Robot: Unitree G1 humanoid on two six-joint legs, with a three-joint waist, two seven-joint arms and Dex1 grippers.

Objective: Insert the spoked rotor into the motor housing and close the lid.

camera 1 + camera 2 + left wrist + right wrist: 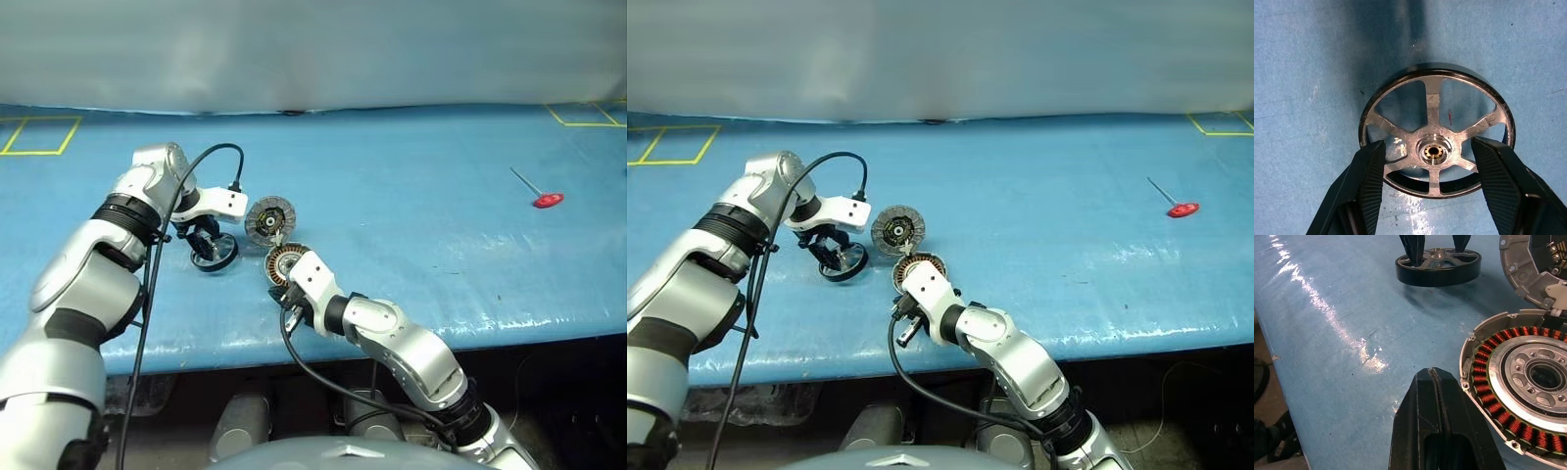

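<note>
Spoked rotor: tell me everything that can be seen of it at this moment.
The spoked rotor is a small flat wheel with a dark, glossy rim, scuffed silver metal spokes and a silver hub with a brass-coloured centre. It lies flat on the blue table, left of the lid and the motor housing, apart from both. The left gripper points down over it, jaws open, its fingers reaching between the spokes on either side of the hub.

Dark-rimmed silver-spoked rotor wheel (pixel 1436 131) on the blue counter (pixel 411 245); ribbed silver housing (pixel 1520 387) ringed with copper-red coils; what looks like a red-handled tool (pixel 541 194)
</note>
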